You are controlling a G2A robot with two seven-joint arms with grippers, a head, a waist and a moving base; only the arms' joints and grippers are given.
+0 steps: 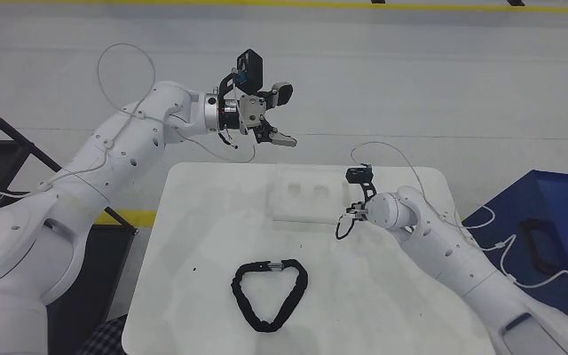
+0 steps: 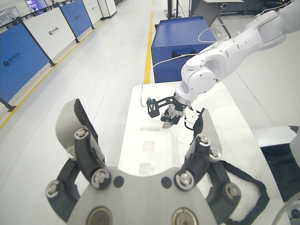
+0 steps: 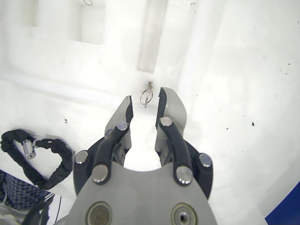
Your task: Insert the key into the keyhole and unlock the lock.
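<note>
A black fabric-covered chain lock (image 1: pixel 269 294) lies as a loop on the white table (image 1: pixel 177 293), its silver cylinder (image 3: pixel 29 149) with the keyhole at the joint. A small silver key on a ring (image 3: pixel 146 94) lies at the edge of the white foam tray (image 1: pixel 306 202). My right gripper (image 3: pixel 144 95) hovers just over the key, open, with a fingertip on either side of it. My left gripper (image 1: pixel 277 120) is raised beyond the table's far edge, open and holding nothing. In the left wrist view the right gripper (image 2: pixel 166 124) points down at the tray.
The foam tray (image 3: pixel 58 54) has several rectangular recesses; a loose ring (image 3: pixel 87 1) lies near one. A blue cart (image 2: pixel 180 47) stands beside the table, off its right side. A checked cloth (image 3: pixel 21 195) lies at the table's near edge.
</note>
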